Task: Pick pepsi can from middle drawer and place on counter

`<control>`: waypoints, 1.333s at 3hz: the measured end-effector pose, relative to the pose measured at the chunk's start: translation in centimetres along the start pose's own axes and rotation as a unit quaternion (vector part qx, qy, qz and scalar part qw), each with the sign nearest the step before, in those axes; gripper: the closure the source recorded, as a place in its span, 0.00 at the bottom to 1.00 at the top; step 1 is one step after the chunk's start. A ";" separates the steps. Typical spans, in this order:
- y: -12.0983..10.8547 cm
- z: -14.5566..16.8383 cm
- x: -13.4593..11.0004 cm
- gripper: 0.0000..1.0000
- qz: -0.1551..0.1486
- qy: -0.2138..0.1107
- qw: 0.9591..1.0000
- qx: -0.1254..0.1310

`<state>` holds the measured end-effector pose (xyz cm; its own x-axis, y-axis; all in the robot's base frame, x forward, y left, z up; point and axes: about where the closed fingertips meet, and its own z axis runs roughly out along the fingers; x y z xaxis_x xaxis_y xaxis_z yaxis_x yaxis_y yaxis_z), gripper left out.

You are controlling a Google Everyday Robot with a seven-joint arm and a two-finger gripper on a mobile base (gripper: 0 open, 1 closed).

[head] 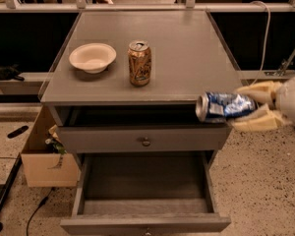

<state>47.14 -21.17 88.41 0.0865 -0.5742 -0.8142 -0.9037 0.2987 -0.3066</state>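
The blue pepsi can (225, 106) lies on its side, held in my gripper (243, 107), its silver end facing left. My gripper's cream fingers (258, 90) close above and below it, just off the counter's front right corner, about level with the front edge. The grey counter (187, 58) is the top of the drawer cabinet. The middle drawer (145, 186) is pulled open below, with a bare grey floor and nothing in it.
A gold-brown can (139, 63) stands upright near the counter's middle, with a cream bowl (92, 57) to its left. A shut drawer front with a round knob (146, 142) sits above the open drawer. A cardboard box (46, 156) stands on the floor at the left.
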 end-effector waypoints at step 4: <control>-8.8 1.5 -7.5 1.00 -0.053 -0.009 0.998 0.014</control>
<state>55.08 -18.35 96.54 0.1882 -0.5902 -0.7850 -0.8775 0.2580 -0.4043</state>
